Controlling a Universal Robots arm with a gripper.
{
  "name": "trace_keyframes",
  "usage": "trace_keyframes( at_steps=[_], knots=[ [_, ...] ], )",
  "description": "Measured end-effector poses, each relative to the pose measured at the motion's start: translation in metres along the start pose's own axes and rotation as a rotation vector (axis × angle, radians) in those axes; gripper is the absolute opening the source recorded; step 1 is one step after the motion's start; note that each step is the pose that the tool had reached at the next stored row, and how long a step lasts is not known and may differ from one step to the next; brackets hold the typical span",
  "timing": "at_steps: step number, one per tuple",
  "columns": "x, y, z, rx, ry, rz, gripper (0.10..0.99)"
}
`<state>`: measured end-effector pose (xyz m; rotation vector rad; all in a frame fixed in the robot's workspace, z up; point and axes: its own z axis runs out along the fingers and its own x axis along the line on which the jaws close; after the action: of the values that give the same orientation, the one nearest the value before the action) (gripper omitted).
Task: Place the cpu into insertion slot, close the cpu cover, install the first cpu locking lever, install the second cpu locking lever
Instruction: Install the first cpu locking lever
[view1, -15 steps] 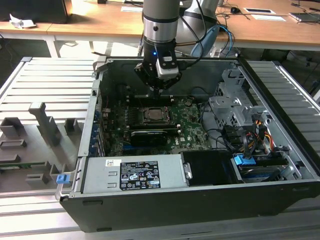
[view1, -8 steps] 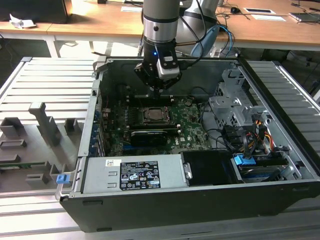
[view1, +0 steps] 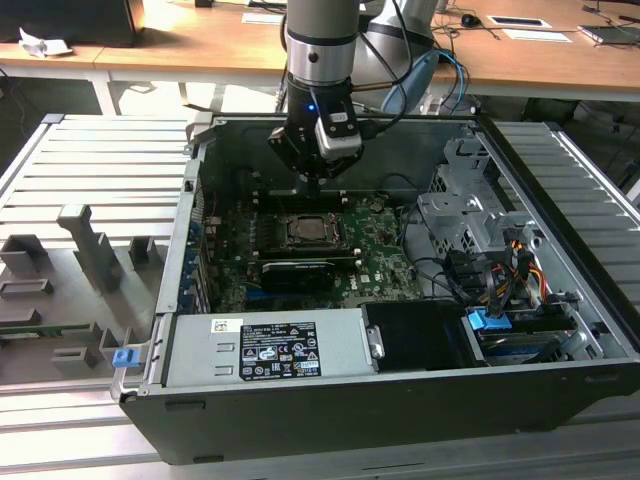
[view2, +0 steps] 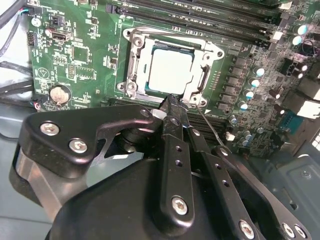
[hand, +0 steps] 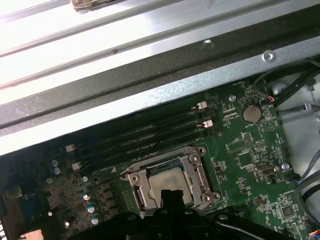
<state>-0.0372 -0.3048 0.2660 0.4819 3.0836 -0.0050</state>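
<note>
the cpu (view2: 170, 70) lies in the insertion slot (view2: 146, 89), with the cpu cover (view2: 202, 75) down around it. the pincer (view2: 172, 102), tips together, sits at the cover's edge beside a thin locking lever (view2: 210, 129). seating that lever probably needs steady, square pressure so the tips don't slip off

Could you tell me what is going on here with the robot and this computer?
A robot arm is working inside an open computer case. Its gripper, fingers together, sits at the edge of the socket on the motherboard. The chip already lies in the socket, with the metal cover frame down over it. A thin lever rod beside the fingertips appears unlatched.
</note>
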Motion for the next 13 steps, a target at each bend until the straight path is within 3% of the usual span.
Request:
trace_keyframes(
  at_steps=[8,13],
  knots=[
    [0.0002,-0.0001,0.0,-0.001,0.0,-0.039,0.106],
    [0.0003,-0.0001,0.0,-0.002,0.0,-0.107,0.106]
  ],
)
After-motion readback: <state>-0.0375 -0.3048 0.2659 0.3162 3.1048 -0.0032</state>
